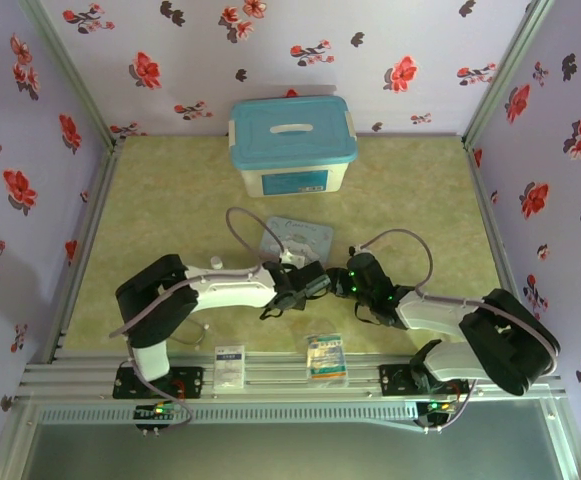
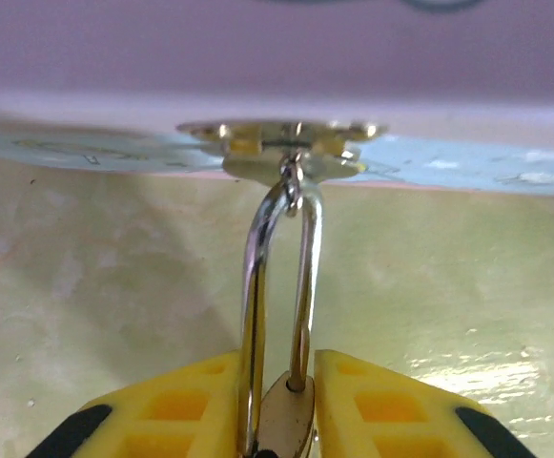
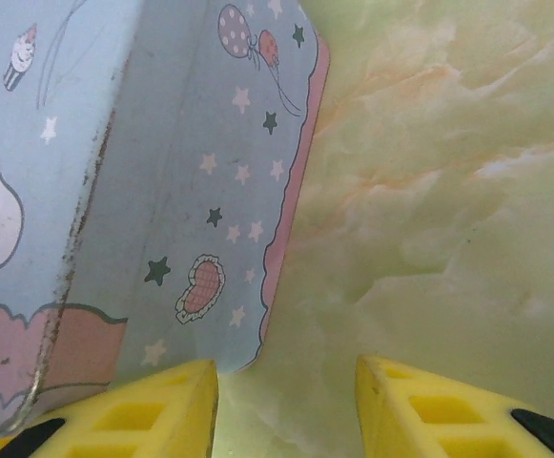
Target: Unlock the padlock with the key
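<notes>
Near edge, top view: two small packets [image 1: 230,365] [image 1: 327,357] are laid on the aluminium rail [image 1: 280,385] between the arm bases. Both arms are folded inward, so the left gripper [image 1: 305,280] and right gripper [image 1: 345,275] are seen close together mid-table, just in front of the cartoon tin [image 1: 295,238].

Left wrist view: the left gripper [image 2: 281,367] is clamped on the padlock [image 2: 286,420]. The brass body is pinched between the two yellow fingers [image 2: 176,405], touching both. The shackle [image 2: 255,277] is pointed away from the camera, out over the table [image 2: 86,286]. A small ring is hooked at the shackle's far end, and a blurred brass-coloured piece [image 2: 286,138] is attached there; what it is cannot be told. Whether the shackle is latched or released cannot be told either, since its legs are partly hidden by the fingers. A pale blue band, probably the tin's edge, is seen just behind that piece.

Right wrist view: the right gripper [image 3: 286,367] is held with fingers apart and nothing gripped between them. Bare marbled table [image 3: 448,191] is seen in the gap. The tin [image 3: 162,191] is just beside the left-hand finger in that view, with its pink-edged side and star print facing the camera.

Further back, top view: a white box with a blue lid [image 1: 292,145] is set near the floral back wall [image 1: 270,50], well apart from the grippers.
</notes>
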You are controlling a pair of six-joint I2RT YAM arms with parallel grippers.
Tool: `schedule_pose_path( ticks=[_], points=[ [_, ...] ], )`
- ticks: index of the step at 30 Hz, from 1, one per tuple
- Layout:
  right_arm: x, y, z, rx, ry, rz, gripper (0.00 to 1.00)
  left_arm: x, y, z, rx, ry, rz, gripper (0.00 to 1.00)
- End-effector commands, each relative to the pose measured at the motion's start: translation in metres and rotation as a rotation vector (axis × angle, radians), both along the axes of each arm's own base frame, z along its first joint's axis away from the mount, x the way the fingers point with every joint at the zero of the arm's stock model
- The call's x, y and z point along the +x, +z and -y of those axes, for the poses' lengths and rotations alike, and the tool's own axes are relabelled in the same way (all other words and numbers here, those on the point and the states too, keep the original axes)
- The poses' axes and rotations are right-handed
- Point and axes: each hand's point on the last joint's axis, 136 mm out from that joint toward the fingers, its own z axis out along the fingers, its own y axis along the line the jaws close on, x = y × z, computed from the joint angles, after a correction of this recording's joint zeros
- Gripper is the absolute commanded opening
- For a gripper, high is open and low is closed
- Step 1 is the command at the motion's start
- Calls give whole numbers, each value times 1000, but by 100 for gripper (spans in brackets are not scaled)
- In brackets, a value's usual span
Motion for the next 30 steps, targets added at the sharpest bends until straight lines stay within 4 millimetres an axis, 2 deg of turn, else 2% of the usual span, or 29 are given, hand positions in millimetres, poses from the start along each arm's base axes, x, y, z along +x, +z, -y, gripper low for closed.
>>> schedule_pose_path(
  ticks=[1, 4, 13, 17, 22, 30],
  points=[
    [6, 6, 4, -11, -28, 21, 42, -7, -3, -20, 132, 1, 0, 23],
    [4, 3, 6, -17, -29, 15, 42, -14, -3, -19, 152, -6, 3, 21],
    [4, -4, 4, -11, -33, 1, 41, -22, 2, -16, 195, -27, 23, 26],
    [5, -3, 2, 1, -34, 2, 41, -22, 14, -12, 169, -42, 45, 28],
    [6, -2, 1, -7, -27, 4, 41, -21, 18, -14, 193, -41, 59, 26],
    [5, -6, 3, -20, -26, -4, 41, -36, 20, -2, 175, -66, 56, 26]
  ],
)
